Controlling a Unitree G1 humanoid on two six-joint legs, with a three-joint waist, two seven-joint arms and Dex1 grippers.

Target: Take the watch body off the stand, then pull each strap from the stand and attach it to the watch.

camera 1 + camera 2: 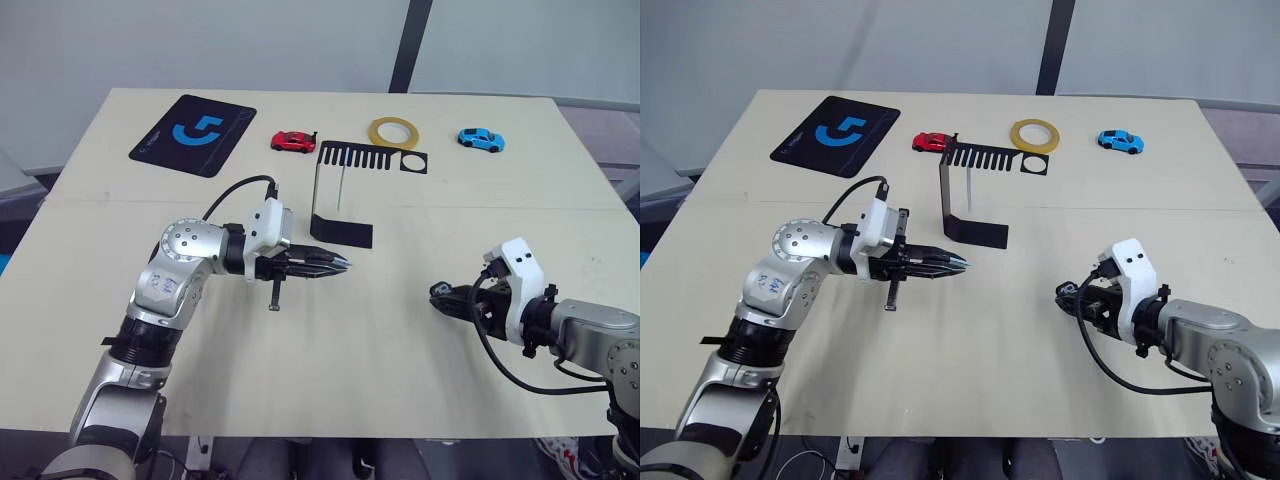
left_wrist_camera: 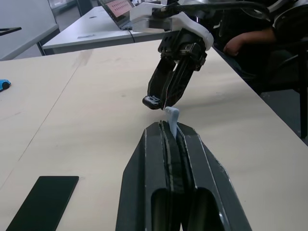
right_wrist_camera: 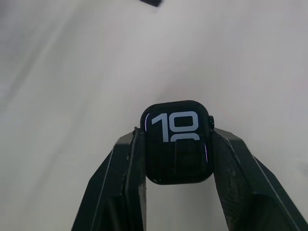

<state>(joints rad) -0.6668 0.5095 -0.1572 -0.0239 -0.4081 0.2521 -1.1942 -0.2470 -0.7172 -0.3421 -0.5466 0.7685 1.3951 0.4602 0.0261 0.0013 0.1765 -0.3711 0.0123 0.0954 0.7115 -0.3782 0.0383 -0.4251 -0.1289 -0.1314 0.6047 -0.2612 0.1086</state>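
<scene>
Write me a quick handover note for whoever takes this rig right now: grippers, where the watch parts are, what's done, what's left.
Left gripper: shut on a pale strap, tip poking out between the fingers, held above the table in front of the stand.
Right gripper: shut on the watch body, screen lit, gripped by its two sides.
Done: watch body is off the stand; one strap is pulled.
Left: join this strap to the watch body, then fetch and attach the second strap. I cannot make out the second strap on the stand.
The two grippers face each other, apart.
</scene>
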